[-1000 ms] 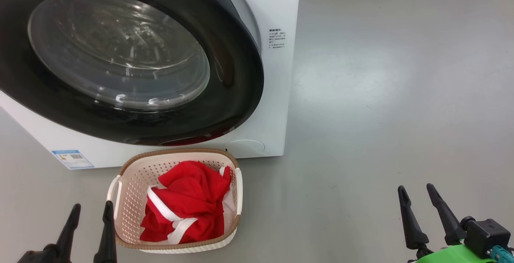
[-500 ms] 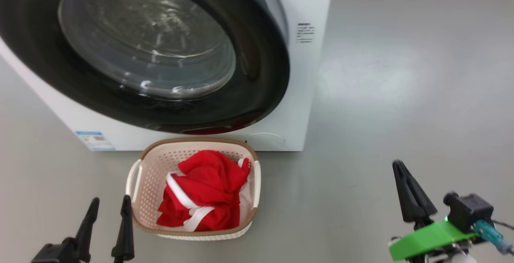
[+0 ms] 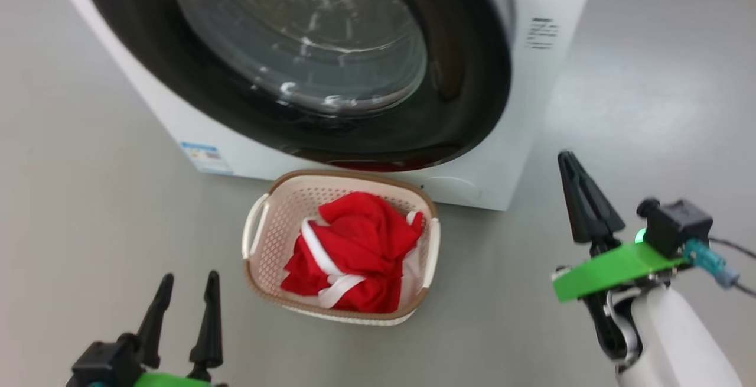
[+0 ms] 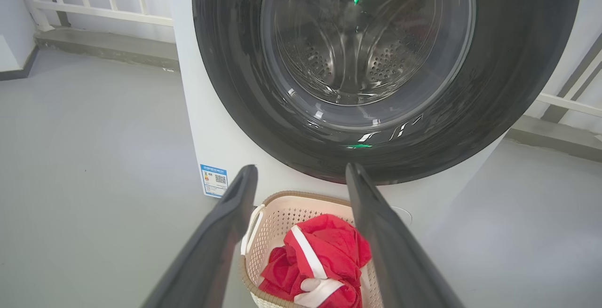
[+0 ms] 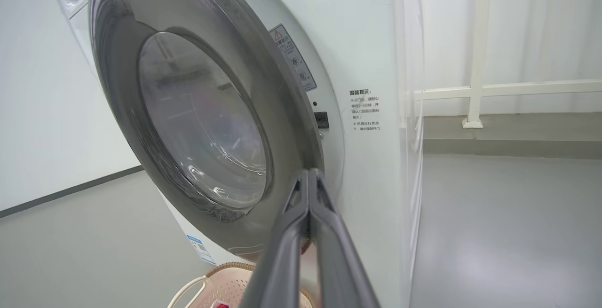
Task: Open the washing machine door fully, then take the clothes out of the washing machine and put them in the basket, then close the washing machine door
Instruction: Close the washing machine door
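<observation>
The washing machine door (image 3: 307, 38) stands ajar at the front of the washing machine (image 3: 531, 115), its black rim off the white panel on the right. In my right wrist view a thin recess shows along its right edge, and it is not latched. Through the glass, in my left wrist view, the steel drum (image 4: 348, 63) shows with no cloth in sight.

On the floor (image 3: 88, 198) just in front of the machine, below the door's lower rim, stands the basket (image 3: 266, 239). The clothes (image 3: 360, 245) are heaped in it, red fabric crossed by white bands, and their red is mirrored in the glossy rim above. A small blue label (image 3: 205, 158) sits low on the machine's front, to the left of the basket.

My left gripper (image 3: 190, 277) hangs near me, to the left of the basket and apart from it. Its two fingers are spread wide with nothing between them. In its wrist view the basket and clothes show through the gap.

My right gripper (image 3: 566, 159) is raised to the right of the machine's front corner, over bare floor and well clear of the basket. Its fingers are pressed tight together into one point and grip nothing. In its wrist view the tips line up with the door's right edge, but I cannot tell whether they touch it.

A white railing (image 5: 475, 91) runs along the far wall.
</observation>
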Robot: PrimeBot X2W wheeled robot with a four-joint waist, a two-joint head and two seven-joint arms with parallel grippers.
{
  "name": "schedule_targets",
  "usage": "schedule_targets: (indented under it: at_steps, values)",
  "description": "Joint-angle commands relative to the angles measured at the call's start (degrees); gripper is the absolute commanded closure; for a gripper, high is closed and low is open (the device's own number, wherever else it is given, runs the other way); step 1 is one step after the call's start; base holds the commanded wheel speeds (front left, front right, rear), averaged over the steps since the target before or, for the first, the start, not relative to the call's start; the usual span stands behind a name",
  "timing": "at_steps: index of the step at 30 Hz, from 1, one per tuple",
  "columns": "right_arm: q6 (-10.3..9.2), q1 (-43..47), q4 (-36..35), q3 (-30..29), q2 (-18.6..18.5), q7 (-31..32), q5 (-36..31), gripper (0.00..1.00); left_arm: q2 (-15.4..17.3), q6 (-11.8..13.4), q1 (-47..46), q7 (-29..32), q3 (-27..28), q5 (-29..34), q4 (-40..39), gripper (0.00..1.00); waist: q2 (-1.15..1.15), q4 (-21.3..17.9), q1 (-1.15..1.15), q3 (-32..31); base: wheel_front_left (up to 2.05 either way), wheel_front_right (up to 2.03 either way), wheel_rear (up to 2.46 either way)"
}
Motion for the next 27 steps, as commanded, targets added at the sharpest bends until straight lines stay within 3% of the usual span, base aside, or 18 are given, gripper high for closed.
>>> schedule_targets:
  at_steps: [1,13,27]
  values:
    - [0.37,-2.88,-0.74,1.5,0.06,-0.36,0.01,1.0,0.39,-0.31,-2.79,-0.28,1.32,-0.55,-1.48,0.0,0.0,2.94,0.0,2.46,0.0,0.0,0.0]
    - [0.37,-12.27,4.18,1.01,-0.78,-0.36,-0.55,1.0,0.33,-0.31,-5.71,-0.28,-3.58,-3.87,-1.86,0.0,0.0,8.18,0.0,6.8,0.0,0.0,0.0]
    - [0.37,-20.08,7.36,-1.17,-2.48,-0.36,-0.87,1.0,0.33,-0.31,-8.61,-0.28,-6.77,-5.87,-2.08,0.0,0.0,10.63,0.0,11.32,0.0,0.0,0.0]
